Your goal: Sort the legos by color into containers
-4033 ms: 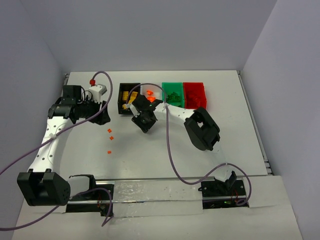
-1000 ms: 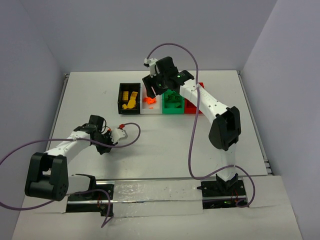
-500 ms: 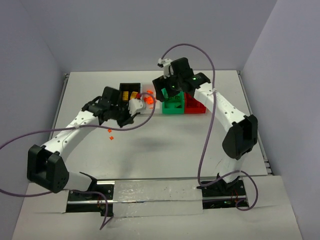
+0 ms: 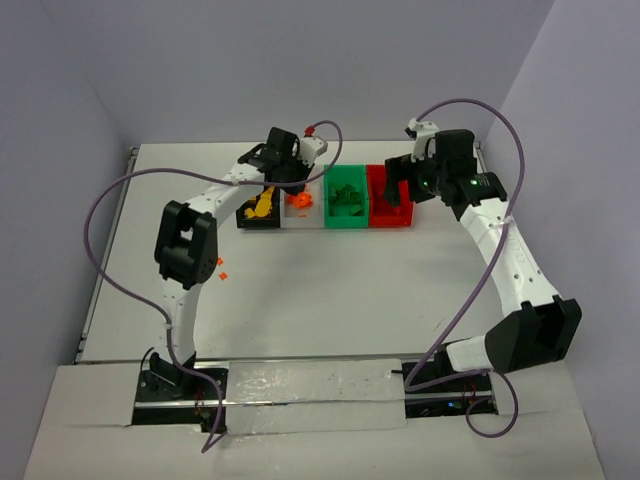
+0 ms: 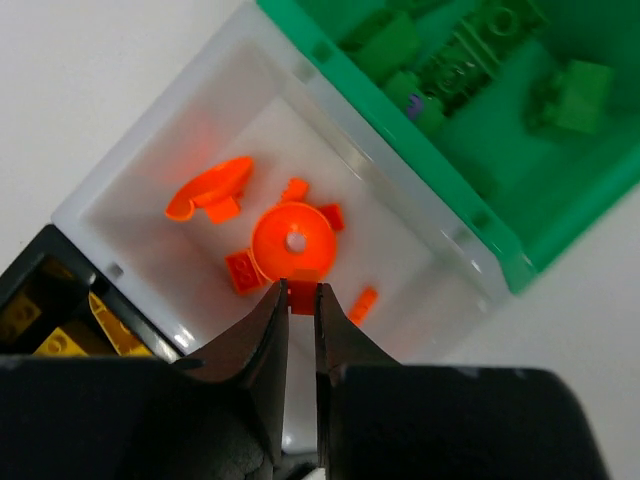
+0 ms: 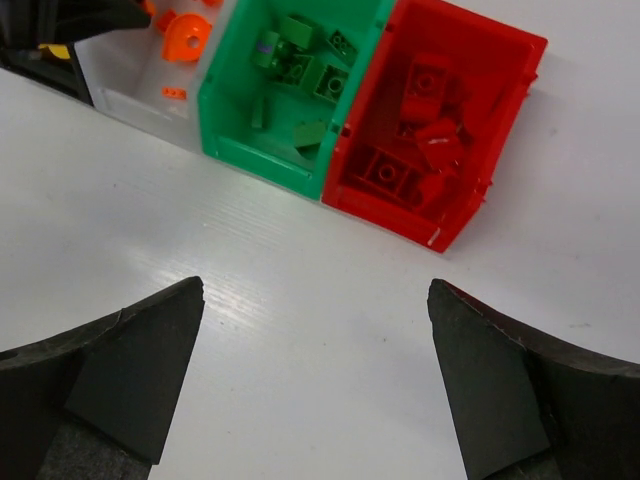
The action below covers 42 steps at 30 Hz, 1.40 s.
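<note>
Top view: the left end effector sits over the white bin in the far row. The right end effector hangs by the red bin, and its opening is unreadable from here. Loose orange legos lie on the bench well back toward the left arm's base. That arm is the nearer one.

Left wrist: fingers almost together, apparently pinching a small orange piece. The white bin floor is straight below the tips, and a round orange lego lies just ahead of them. The green bin is off to the far right, the black bin near left. Judgement: opening here should drop the piece into the right bin.

Right wrist: jaws wide apart, empty, with bare bench beneath. The red bin is ahead-right and the green bin ahead-left.
</note>
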Motion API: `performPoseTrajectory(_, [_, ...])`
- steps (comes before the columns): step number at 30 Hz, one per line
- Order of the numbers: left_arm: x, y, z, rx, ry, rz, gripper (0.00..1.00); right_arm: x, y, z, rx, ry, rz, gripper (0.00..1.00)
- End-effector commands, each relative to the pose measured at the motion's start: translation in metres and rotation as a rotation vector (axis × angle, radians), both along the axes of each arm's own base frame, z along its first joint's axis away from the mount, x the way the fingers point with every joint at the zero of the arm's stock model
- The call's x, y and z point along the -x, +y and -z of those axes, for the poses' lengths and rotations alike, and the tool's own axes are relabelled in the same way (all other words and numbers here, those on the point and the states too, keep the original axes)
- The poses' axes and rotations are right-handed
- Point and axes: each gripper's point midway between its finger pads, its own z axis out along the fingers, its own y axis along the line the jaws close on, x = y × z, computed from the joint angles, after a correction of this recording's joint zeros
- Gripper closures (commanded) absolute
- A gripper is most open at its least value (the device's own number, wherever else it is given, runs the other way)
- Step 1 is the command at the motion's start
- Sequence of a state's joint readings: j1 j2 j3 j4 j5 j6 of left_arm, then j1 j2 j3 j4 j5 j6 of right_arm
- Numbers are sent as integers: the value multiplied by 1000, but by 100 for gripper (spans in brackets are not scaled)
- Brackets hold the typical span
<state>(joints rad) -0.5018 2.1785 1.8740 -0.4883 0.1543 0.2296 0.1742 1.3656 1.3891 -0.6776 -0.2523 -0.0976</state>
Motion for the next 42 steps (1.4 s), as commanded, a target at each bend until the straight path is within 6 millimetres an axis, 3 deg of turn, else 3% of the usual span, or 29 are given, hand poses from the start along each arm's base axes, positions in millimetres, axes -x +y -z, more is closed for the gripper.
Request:
performPoseTrajectory(1, [-33,-4,-19,26,-73,-131,97,14,-4,-10,-1,-38,-24,0])
performPoseTrajectory(3, [-38,-6,-14,27,-71,-137,81,17,-4,-6,-9,-27,-26,0])
performPoseTrajectory(8, [-40,-5,-17,22,-71,-140,57,21,0,1,-27,-3,-36,0])
performPoseTrajectory(10, [-39,-4,-21,21,-77,-141,52,21,1,2,-33,1,-38,0])
performPoseTrajectory(15, [-30,1,-60,50,-102,-130,48,20,4,3,-55,14,-39,0])
performPoseTrajectory(19, [-6,35,-82,96,-60,-151,50,22,7,5,-67,24,-47,0])
performPoseTrajectory(21, [20,68,-106,149,-44,-170,51,23,8,6,-71,24,-54,0])
performPoseTrajectory(22, [29,91,-89,133,1,-205,52,23,9,6,-72,26,-56,0])
performPoseTrajectory(23, [30,104,-109,153,-35,-220,52,23,9,7,-72,28,-56,0])
performPoseTrajectory(24, [47,136,-101,130,-14,-257,54,23,10,10,-74,36,-62,0])
performPoseTrajectory(25, [64,155,-78,98,32,-279,54,23,10,11,-76,41,-63,0])
performPoseTrajectory(26, [74,168,-87,87,-1,-273,54,23,12,14,-78,47,-69,0])
performPoseTrajectory(28, [105,198,-54,24,66,-275,54,22,14,15,-82,54,-75,0])
performPoseTrajectory(31, [127,212,-36,-52,61,-239,57,20,18,16,-87,61,-82,0])
performPoseTrajectory(33, [145,218,-6,-94,117,-229,58,19,20,17,-86,69,-88,0])
performPoseTrajectory(37, [155,218,25,-109,193,-214,58,21,21,21,-71,77,-91,0])
performPoseTrajectory(42, [163,214,49,-98,262,-203,52,22,19,26,-55,85,-86,0])
